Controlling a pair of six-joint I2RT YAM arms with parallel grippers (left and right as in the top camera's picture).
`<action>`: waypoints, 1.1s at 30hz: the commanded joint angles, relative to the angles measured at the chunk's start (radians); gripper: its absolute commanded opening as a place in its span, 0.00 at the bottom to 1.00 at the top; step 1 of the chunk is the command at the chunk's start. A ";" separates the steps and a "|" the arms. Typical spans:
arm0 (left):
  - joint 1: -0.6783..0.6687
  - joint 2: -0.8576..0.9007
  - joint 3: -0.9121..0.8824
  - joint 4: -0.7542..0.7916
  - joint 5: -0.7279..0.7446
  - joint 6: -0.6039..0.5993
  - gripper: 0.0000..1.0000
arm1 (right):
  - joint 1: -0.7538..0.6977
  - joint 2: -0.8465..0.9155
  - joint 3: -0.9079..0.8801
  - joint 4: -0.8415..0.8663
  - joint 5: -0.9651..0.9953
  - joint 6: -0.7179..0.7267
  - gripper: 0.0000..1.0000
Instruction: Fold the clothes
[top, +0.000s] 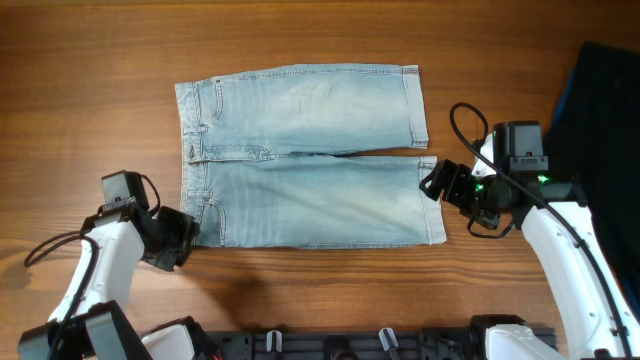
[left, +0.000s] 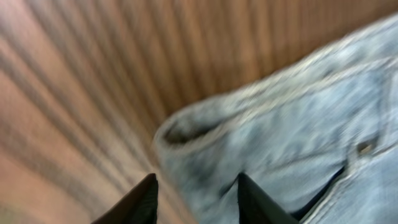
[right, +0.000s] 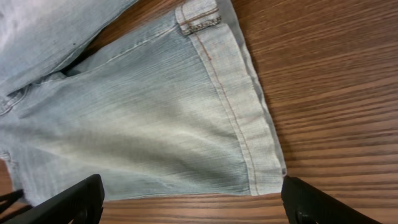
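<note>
The light blue faded denim shorts (top: 305, 155) lie flat on the wooden table, waistband to the left, hemmed legs to the right. My left gripper (top: 185, 238) is closing at the near waistband corner; in the left wrist view its fingers (left: 196, 193) straddle the edge of that corner of the shorts (left: 280, 137), blurred. My right gripper (top: 440, 180) is open just right of the near leg's hem. In the right wrist view its wide-spread fingers (right: 193, 196) hover over the hem corner of the shorts (right: 155, 118).
A dark navy cloth with a bright blue edge (top: 605, 110) lies at the right edge of the table. Bare wood (top: 90, 90) surrounds the shorts. The arm bases (top: 350, 345) sit along the front edge.
</note>
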 joint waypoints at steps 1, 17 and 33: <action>0.004 0.000 -0.005 0.048 -0.030 -0.010 0.29 | 0.000 -0.003 0.008 0.000 0.069 0.004 0.92; 0.004 0.000 -0.005 0.045 -0.006 -0.010 0.13 | 0.000 0.237 -0.127 0.056 0.051 0.138 0.66; 0.004 0.000 -0.005 0.046 -0.007 -0.002 0.19 | 0.000 0.337 -0.178 0.126 -0.031 0.137 0.24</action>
